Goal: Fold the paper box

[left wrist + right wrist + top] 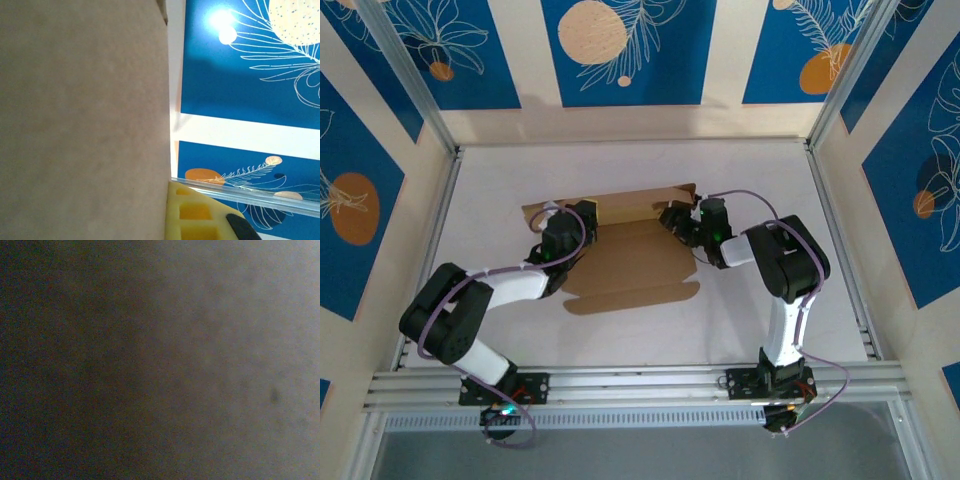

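Brown paper box (pixel 635 262) lies between left pincer (pixel 583 214) and right pincer (pixel 671 218), grips unclear.

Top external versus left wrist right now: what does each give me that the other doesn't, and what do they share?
Top external: the whole plain brown cardboard paper box, part-folded on the white table, with the left gripper and right gripper at its far corners. Left wrist: a close-up of a yellow finger pad right beside a cardboard panel. Shared: the box and the blue leaf-patterned wall.
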Tool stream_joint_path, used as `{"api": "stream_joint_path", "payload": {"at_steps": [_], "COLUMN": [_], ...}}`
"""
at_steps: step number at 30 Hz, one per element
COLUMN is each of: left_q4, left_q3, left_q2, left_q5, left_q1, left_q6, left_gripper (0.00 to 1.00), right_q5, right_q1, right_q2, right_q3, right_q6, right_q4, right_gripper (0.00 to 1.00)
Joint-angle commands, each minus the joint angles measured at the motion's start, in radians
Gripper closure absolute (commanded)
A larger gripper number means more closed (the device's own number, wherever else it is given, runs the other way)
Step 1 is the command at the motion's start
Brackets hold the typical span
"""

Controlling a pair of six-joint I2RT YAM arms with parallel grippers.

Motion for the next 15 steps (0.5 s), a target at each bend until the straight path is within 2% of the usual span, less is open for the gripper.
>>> {"api": "stream_joint_path", "payload": {"at_steps": [1, 5, 9, 15], "left_q4": [-0.022, -0.050, -0.067, -0.118], "left_q3": [0.011, 0.001, -0.022, -0.029], "left_q2": [0.021, 0.007, -0.004, -0.037], "left_q5": [0.134, 0.117, 0.109, 0.103], "left_q1": [-0.045, -0.042, -0.018, 0.019], "left_q6": [-0.006, -0.020, -0.040, -0.015], "left_gripper": [1.00, 1.00, 1.00, 1.00], "right_q5": [0.025, -0.030, -0.111, -0.187], "right_q1": [0.043, 0.005, -0.058, -0.107], "right_q2": [-0.012, -0.064, -0.161, -0.340], "right_q3": [-0.010, -0.057, -0.091, -0.075], "right_q6": [-0.059, -0.065, -0.136, -0.338], "right_q4": [-0.177, -0.107, -0.123, -0.382], "right_gripper": [0.46, 0.45, 0.45, 0.45]}}
